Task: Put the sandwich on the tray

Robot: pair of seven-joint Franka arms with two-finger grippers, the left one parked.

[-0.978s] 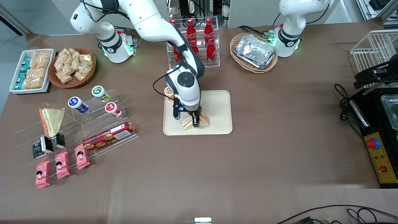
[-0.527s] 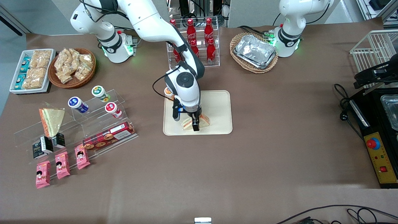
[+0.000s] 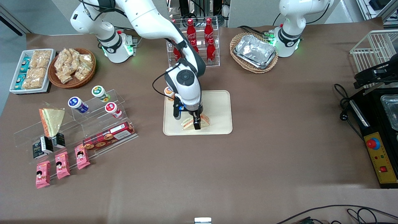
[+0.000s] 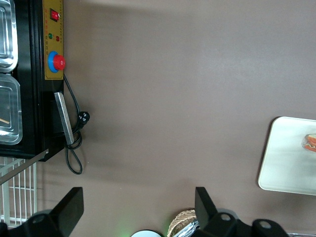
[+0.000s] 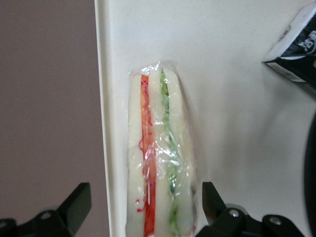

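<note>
- Your claw [image 3: 197, 123] hangs above the sandwich [image 3: 190, 123], fingers [image 5: 74, 206] spread wide on either side of it, gripping nothing.
- You see the sandwich lying on the tray [image 3: 217, 105], at the tray's 6 o'clock edge nearest the front camera, filling stripe up.
- A black packet [image 5: 295, 47] lies on the tray near the sandwich.

sandwich [image 5: 159, 153] on tray [image 3: 217, 105] — near rim | tool [image 3: 195, 122] above, open

Clear-wrapped white-bread sandwich [image 5: 159, 158] with red and green filling stripes, lying on cream rectangular tray [image 3: 217, 105], close to its front-camera rim
</note>
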